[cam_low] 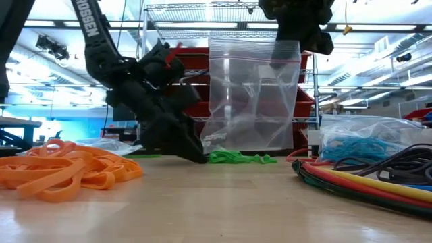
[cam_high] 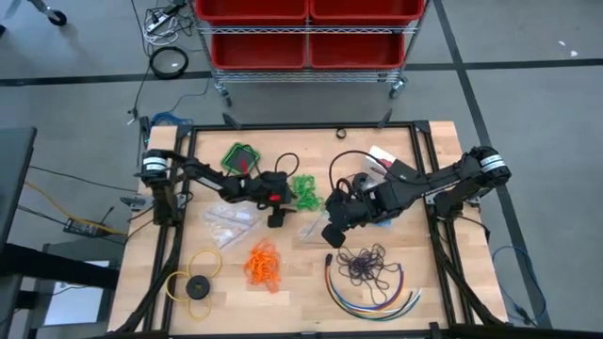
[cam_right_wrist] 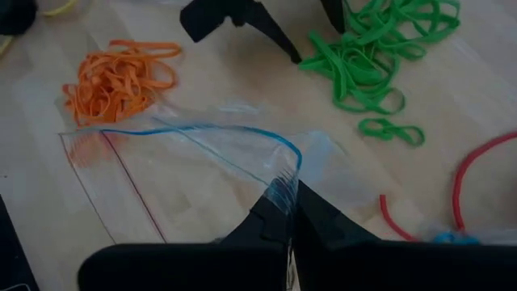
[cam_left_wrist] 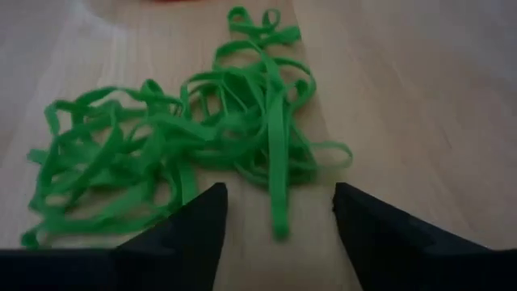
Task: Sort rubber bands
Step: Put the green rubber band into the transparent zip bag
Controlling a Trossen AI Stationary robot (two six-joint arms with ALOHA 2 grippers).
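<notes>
Left gripper (cam_left_wrist: 279,222) spread over green bands (cam_left_wrist: 186,153): drop lower, scoop whole bunch. Right gripper (cam_right_wrist: 284,212) pinching bag (cam_right_wrist: 202,174); keep mouth open, close by.

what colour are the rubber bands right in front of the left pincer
Green, seen best in the left wrist view, lying just ahead of the open left pincer.

On my table (cam_high: 424,301) I see a clear zip bag (cam_low: 253,94) hanging upright, more clear bags (cam_high: 229,221) lying flat, a curved bundle of multicoloured cables (cam_high: 377,299), a yellow ring (cam_high: 204,264) beside a black disc (cam_high: 197,287), with red bins (cam_high: 306,28) shelved beyond.
</notes>
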